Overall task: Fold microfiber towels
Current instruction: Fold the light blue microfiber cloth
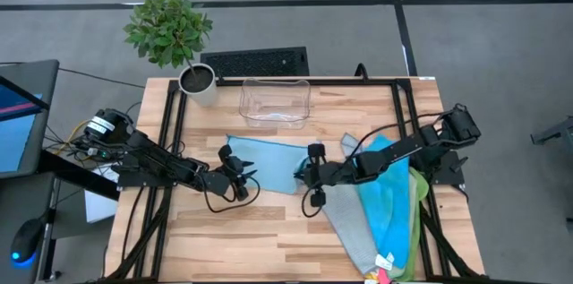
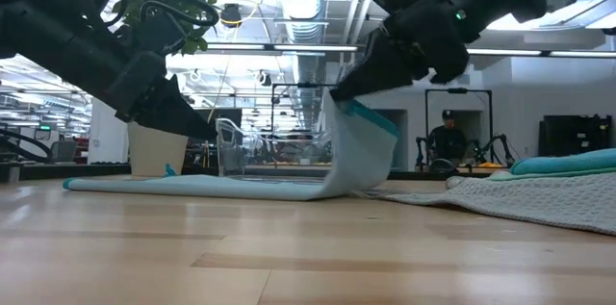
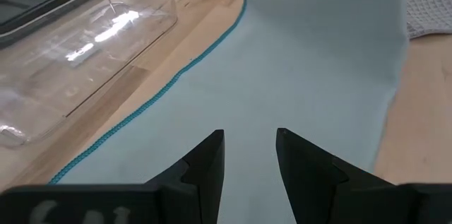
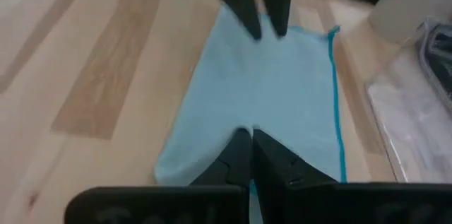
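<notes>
- Your light blue towel [image 1: 264, 160] lies spread on the wooden table [image 1: 269, 239], just in front of the clear plastic bin [image 1: 275, 102]; its teal-stitched edge runs alongside the bin in the left wrist view.
- Your right gripper [image 1: 303, 175] has its fingers pinched together on the towel's right edge. In the low view that edge is lifted off the table and curls upward [image 2: 361, 151] while the rest of the cloth lies flat.
- Your right arm reaches in from the table's right side, stretched low across the pile of other towels [image 1: 385, 212], wrist angled down toward the cloth.
- Your left gripper [image 1: 240, 175] sits over the towel's left edge with its fingers [image 3: 205, 167] partly apart, a narrow gap between them. No cloth is caught in that gap.
- Your left arm comes in from the table's left side, sloping down toward the tabletop.
- The pile on the right shows a grey towel [image 1: 354, 230] under a brighter blue one [image 1: 389, 203], with green at its right edge.
- A potted plant [image 1: 170, 33] stands at the table's far left corner.
</notes>
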